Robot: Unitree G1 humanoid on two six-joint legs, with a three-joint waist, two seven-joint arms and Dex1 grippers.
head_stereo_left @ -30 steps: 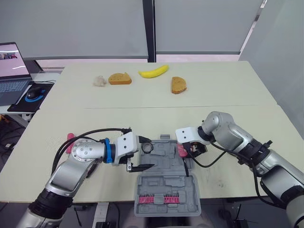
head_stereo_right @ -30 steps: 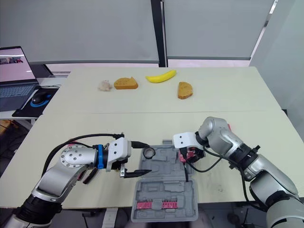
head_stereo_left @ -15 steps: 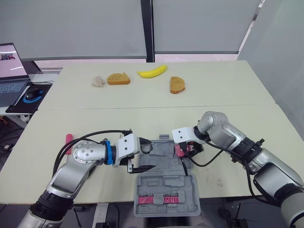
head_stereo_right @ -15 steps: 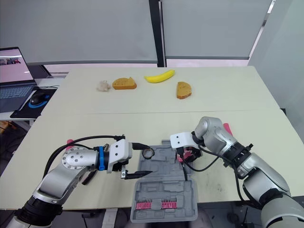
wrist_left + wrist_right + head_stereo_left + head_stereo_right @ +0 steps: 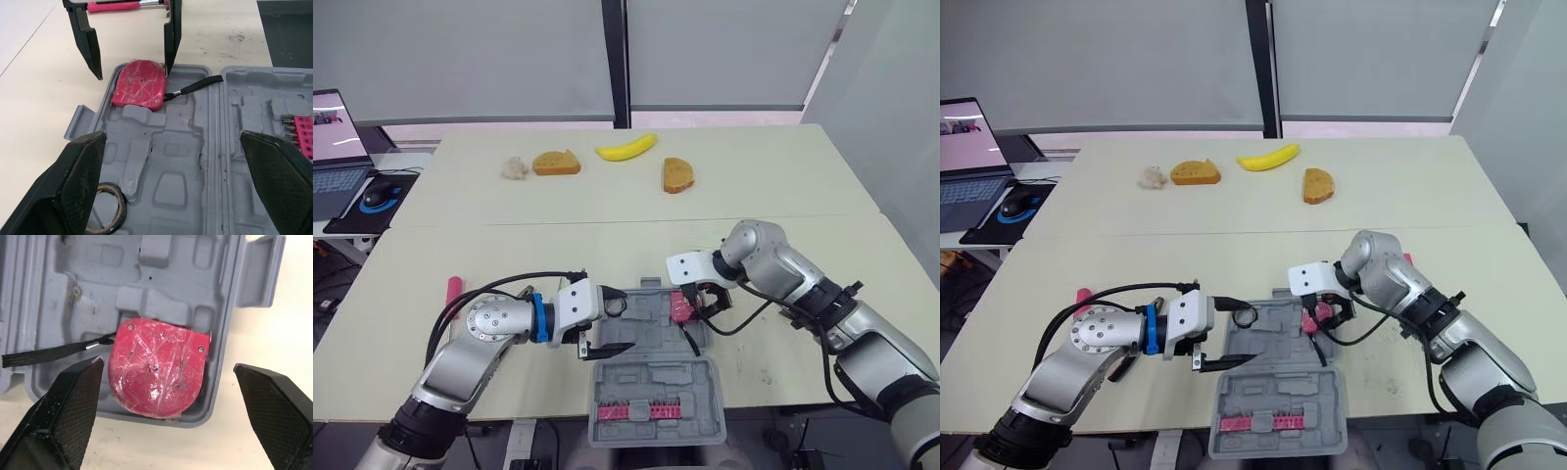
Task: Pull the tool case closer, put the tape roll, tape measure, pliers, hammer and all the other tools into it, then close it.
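Tape measure sits in the tool case, lower centre, right hand spread open above it, left hand also apart; the pink-handled tool at right seems next

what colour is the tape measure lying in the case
The tape measure is reddish pink, clearest in the right wrist view.

red tape measure — lies in a corner recess of grey tool case | its black strap trails across the case | right gripper — fingers spread wide, one each side
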